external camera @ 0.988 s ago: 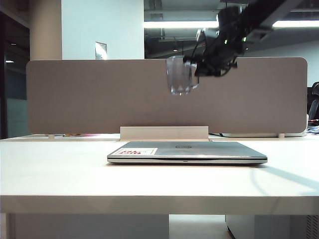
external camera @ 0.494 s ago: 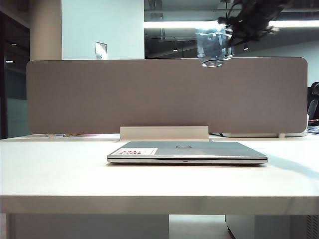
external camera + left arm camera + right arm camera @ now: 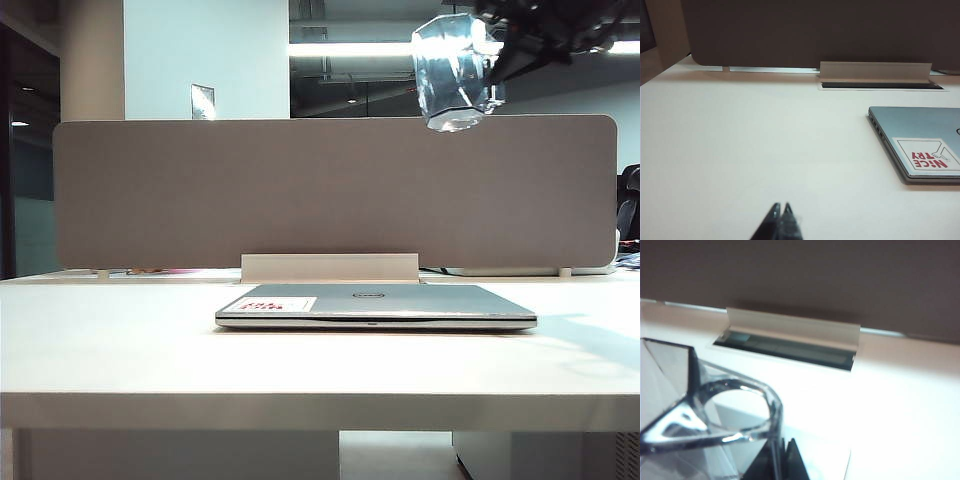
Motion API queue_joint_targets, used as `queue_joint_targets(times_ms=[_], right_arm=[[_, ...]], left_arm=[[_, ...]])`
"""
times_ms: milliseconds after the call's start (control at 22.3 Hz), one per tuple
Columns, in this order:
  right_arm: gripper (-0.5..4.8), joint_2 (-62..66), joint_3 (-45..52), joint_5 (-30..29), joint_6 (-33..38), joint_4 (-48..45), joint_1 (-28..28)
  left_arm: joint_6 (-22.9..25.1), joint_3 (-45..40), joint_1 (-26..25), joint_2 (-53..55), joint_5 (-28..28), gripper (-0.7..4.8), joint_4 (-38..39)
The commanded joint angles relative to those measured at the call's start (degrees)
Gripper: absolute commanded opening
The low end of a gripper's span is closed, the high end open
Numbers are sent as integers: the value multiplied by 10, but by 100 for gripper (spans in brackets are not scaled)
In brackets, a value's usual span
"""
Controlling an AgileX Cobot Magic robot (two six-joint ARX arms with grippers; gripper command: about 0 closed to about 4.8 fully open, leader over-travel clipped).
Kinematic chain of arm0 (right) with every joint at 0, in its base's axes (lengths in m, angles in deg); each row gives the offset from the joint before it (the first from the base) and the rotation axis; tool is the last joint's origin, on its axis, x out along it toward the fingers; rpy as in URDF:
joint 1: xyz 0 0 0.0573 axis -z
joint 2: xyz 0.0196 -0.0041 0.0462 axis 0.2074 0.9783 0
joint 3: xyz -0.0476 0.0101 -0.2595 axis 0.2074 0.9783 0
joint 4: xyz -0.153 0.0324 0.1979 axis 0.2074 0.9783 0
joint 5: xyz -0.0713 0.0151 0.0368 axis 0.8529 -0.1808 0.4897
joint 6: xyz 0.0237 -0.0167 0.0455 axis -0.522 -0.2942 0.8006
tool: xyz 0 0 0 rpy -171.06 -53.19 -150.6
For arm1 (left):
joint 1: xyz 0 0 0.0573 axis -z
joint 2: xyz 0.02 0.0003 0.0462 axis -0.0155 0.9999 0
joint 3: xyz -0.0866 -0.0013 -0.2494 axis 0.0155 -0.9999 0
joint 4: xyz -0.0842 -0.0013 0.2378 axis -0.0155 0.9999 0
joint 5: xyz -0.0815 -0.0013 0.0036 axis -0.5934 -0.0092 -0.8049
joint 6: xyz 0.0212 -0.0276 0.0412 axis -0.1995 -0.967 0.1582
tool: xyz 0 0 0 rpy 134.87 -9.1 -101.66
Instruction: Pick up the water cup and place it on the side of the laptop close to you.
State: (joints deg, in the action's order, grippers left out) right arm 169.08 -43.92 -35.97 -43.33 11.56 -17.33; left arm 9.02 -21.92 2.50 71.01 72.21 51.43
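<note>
Two grippers show here. The right gripper (image 3: 500,62) is high in the air, above the right part of the laptop (image 3: 375,304). It is closed tight on the water cup (image 3: 455,72), which hangs tilted and touches nothing else. The laptop lies shut and flat in the middle of the desk (image 3: 120,350), with its red and white sticker (image 3: 274,303) at its front left corner. The left gripper (image 3: 781,210) is low over the bare desk left of the laptop, its tips pressed together and holding nothing.

the right tool (image 3: 500,55) has carried the water cup (image 3: 455,75) higher, rightward.
</note>
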Motion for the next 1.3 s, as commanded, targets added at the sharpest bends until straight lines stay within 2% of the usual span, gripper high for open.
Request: queue_joint_targets(times_ms=[45,314,449,629,763,853,1033,1302], right_arm=[[-1,-76,78,-4,2,-32,0],[-2,-226,275,7,26,-131,-4],[-1,-263,339,35,27,-150,-37],[-2,-268,382,45,42,-183,-85],[-1,-267,441,103,50,-264,-154],[-1,-266,481,115,37,-322,-181],[-1,-252,549,115,34,-410,-188],[-1,-178,584,113,19,-518,-188]], left_arm=[[2,1,1,1,1,-4,-10],[0,1,1,1,0,-4,-8],[0,1,1,1,-1,-4,-5],[0,1,1,1,-3,-4,-1],[-2,1,1,1,-3,-4,7],[-2,1,1,1,-3,-4,7],[-2,1,1,1,-3,-4,7],[-2,1,1,1,-3,-4,7]])
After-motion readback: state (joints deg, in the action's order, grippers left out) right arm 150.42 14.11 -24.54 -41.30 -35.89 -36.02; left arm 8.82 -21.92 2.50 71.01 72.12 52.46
